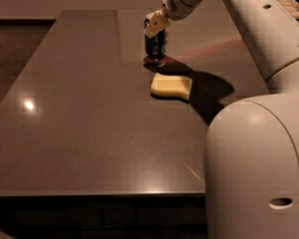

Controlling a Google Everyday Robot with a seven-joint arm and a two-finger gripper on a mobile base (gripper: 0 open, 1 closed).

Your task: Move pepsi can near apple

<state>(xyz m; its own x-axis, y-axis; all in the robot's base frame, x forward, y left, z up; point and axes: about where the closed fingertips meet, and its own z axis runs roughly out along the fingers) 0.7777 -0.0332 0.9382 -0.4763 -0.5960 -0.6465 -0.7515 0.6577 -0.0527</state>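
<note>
Gripping pepsi can (154,46) by its top: claw (156,28) | label unreadable | yellow sponge (171,85) near, apart from can

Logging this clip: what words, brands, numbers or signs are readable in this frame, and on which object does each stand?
No text can be read here.
pepsi can: pale marks on its dark blue side, too blurred to read; the gripper grips its top from above.
yellow sponge: no text.
table: no text, only glare.
robot arm: plain white, no lettering visible.
</note>
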